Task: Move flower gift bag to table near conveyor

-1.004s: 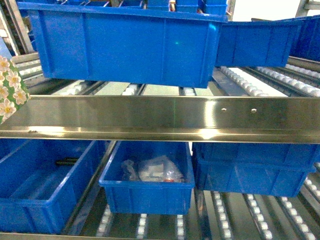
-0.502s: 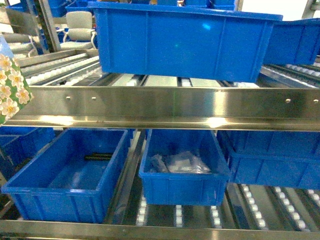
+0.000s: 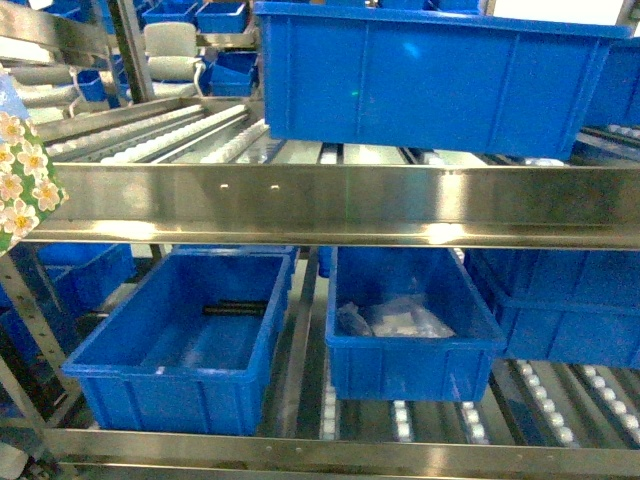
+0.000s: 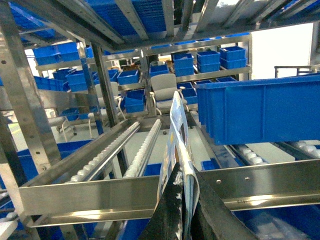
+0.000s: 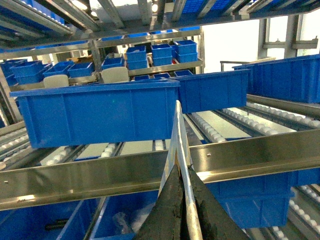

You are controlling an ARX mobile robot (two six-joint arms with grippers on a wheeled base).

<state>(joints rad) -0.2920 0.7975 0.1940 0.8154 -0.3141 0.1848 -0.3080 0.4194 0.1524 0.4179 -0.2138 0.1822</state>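
Note:
The flower gift bag, green with pale blossoms, shows only as a corner at the left edge of the head view. In the left wrist view my left gripper is shut on the bag's upright edge. My right gripper is shut on a thin pale edge that looks like the same bag. Right in front stands the conveyor, a steel frame with lanes of white rollers. The table just shows at the lower left corner.
A large blue bin sits on the upper roller lanes. On the lower level are an open blue bin and another one holding wrapped items. A grey chair and more shelves of bins stand behind the rack.
Everything on the rack has slid to the right in the head view, bringing more of the rack's left side and the chair into sight. The bag corner keeps its place at the left edge.

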